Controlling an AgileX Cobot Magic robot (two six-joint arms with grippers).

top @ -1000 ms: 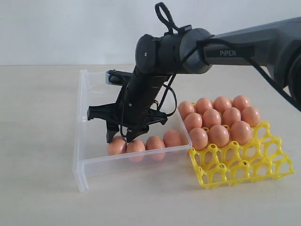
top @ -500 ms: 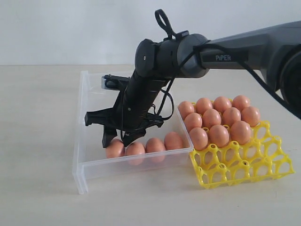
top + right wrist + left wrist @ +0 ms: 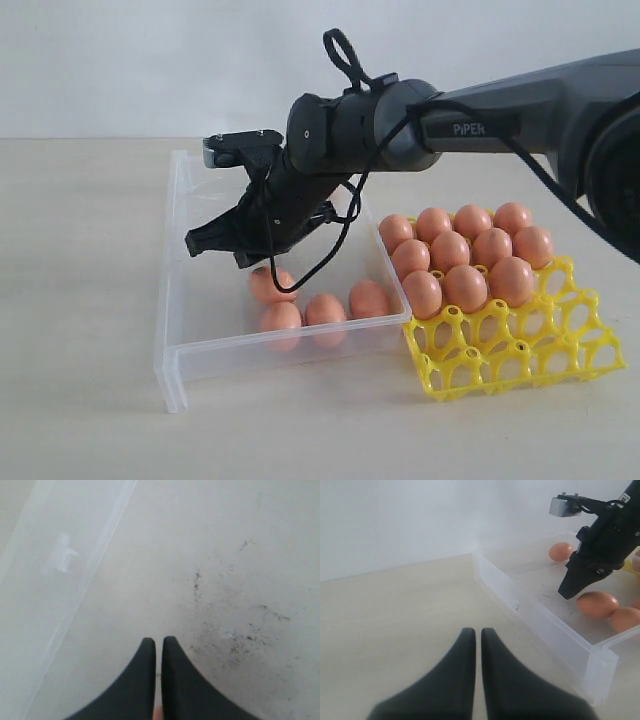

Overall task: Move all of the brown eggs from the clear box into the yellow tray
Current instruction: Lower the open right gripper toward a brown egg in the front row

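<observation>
Soft, even, bright light fills all 3 views, with only faint shadows beside the clear box (image 3: 220, 355) and yellow tray (image 3: 520, 350); both wrist views look pale and slightly hazy.

Clear box (image 3: 208, 300) floor mostly bare; brown eggs (image 3: 325, 310) cluster near front wall.

Poised over the bare floor of the clear box (image 3: 165, 540), right gripper (image 3: 158, 641) with dark fingers (image 3: 135, 685) pressed tip to tip. Dark specks (image 3: 235, 640) scattered at two o'clock of the tips; translucent wall (image 3: 85, 575) at ten o'clock.
</observation>
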